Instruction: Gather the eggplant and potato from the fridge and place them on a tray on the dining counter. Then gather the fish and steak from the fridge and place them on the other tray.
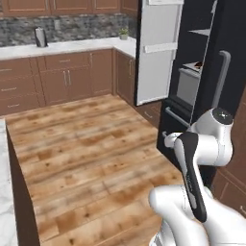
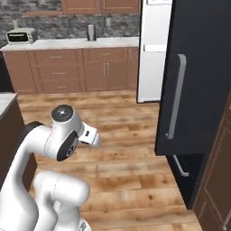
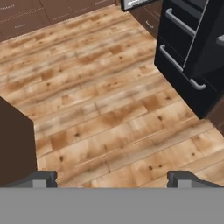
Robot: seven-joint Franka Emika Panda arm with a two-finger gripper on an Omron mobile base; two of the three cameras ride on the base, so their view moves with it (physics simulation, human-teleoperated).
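Observation:
The black fridge (image 1: 211,57) stands at the right with both upper doors swung open, one showing its white inside (image 1: 158,48) and the other its silver handle (image 2: 178,97). A small reddish item (image 1: 194,66) lies on an inner shelf; I cannot tell what it is. Two drawers with silver bar handles (image 3: 179,59) sit below. My gripper (image 3: 113,179) is open with nothing between its fingertips, hanging over the wood floor short of the fridge. The dining counter's marble edge (image 1: 3,192) shows at the far left. Eggplant, potato, fish and both trays are out of view.
Open wood floor (image 1: 86,144) lies between the island's dark brown base (image 3: 13,144) and the fridge. Wall cabinets with a white counter (image 2: 67,43) run along the back, carrying a kettle (image 2: 91,31) and a toaster oven (image 2: 20,36). My folded arm (image 1: 197,158) rises close to the fridge.

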